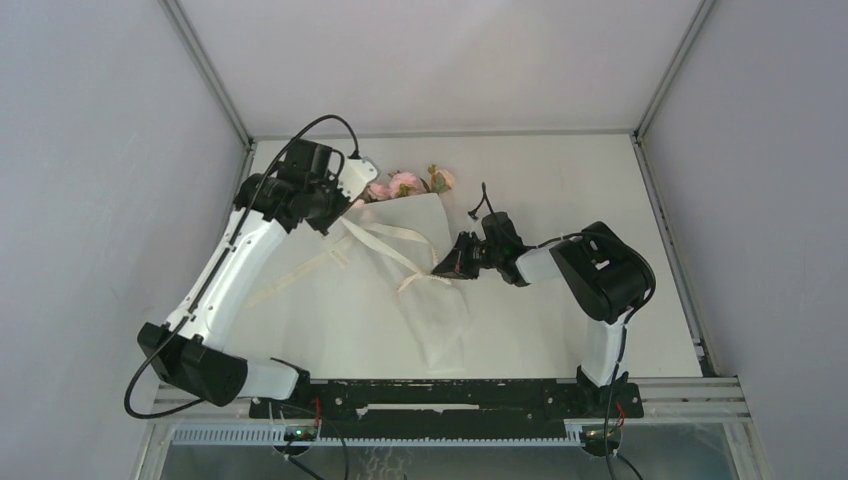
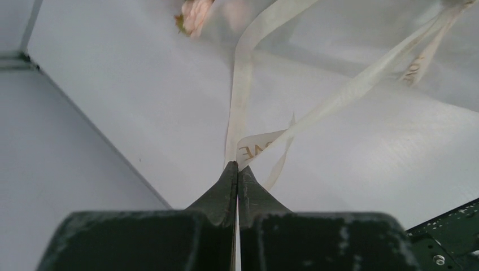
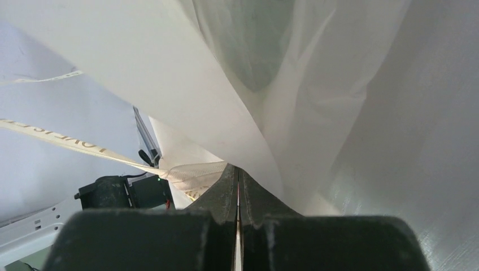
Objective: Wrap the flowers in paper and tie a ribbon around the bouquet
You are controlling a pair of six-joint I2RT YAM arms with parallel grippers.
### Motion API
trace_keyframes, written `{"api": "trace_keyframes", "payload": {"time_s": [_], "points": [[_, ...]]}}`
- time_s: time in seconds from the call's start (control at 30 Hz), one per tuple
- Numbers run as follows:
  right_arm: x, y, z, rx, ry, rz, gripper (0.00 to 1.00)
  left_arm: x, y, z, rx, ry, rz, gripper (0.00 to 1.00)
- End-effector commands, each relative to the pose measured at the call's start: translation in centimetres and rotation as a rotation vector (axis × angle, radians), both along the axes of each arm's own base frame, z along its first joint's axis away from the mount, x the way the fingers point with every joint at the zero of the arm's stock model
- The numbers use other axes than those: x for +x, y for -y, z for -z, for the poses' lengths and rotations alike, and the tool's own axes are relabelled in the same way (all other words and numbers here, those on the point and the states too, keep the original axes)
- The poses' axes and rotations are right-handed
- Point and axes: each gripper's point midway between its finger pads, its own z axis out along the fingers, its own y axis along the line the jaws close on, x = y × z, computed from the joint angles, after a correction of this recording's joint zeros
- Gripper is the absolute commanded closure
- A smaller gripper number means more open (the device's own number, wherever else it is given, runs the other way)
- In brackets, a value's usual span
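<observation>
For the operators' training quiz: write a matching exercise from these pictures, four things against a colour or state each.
Things:
1 flowers
2 paper
3 ribbon
4 left gripper

Colour or state:
a white, rolled into a cone
b shut, pinching a strip
c pink, at the table's far end
d cream, printed with letters

Pairs: 1-c, 2-a, 3-d, 4-b

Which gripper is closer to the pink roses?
The left gripper: its jaws pinch the ribbon high above the table, toward the far end. The right gripper is farther down, at the middle of the paper.
</observation>
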Motion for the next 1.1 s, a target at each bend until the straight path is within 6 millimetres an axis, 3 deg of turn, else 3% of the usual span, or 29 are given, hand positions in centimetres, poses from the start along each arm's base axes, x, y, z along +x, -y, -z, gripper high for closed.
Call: {"api": "trace_keyframes", "payload": {"time_s": [0.0, 0.07, 0.2, 0.33, 0.43, 0.5, 0.63, 0.83, 0.93, 1.07], "points": [[-0.3, 0.5, 1.3, -0.036, 0.003, -0.006, 0.99, 0.6, -5.2, 0.6, 0.099, 0.075, -0.169, 1.0], [-0.6, 0.3, 1.4, -0.028, 0.002, -0.02, 0.99, 0.4, -7.1, 2.7, 0.143, 0.055, -0.222, 1.0], [-1.1, -0.2, 1.4, -0.015, -0.005, -0.043, 1.0, -1.6, -9.0, 8.1, 0.236, -0.056, -0.24, 1.0], [-1.5, -0.6, 1.1, -0.001, -0.006, -0.065, 1.0, -4.7, -8.4, 13.1, 0.25, -0.248, -0.14, 0.99], [-1.9, -1.0, 0.9, 0.003, -0.009, -0.083, 1.0, -5.7, -7.2, 13.7, 0.272, -0.293, -0.043, 0.66], [-2.0, -1.2, 0.7, 0.002, -0.01, -0.088, 1.0, -5.6, -4.6, 12.6, 0.269, -0.247, 0.078, 0.53], [-1.8, -1.3, 0.3, 0.0, -0.013, -0.078, 1.0, -6.5, 3.5, 10.6, 0.219, -0.136, 0.456, 0.25], [-1.8, -1.3, 0.0, 0.002, -0.036, -0.066, 1.0, -5.3, 13.3, 11.4, 0.015, -0.039, 0.718, 0.13], [-1.9, -1.1, 0.1, -0.007, -0.05, -0.058, 1.0, -4.9, 15.6, 13.5, 0.043, -0.002, 0.806, 0.11], [-2.0, -1.0, -0.1, -0.011, -0.051, -0.061, 1.0, -3.3, 16.1, 16.8, 0.126, -0.027, 0.815, 0.13]]}}
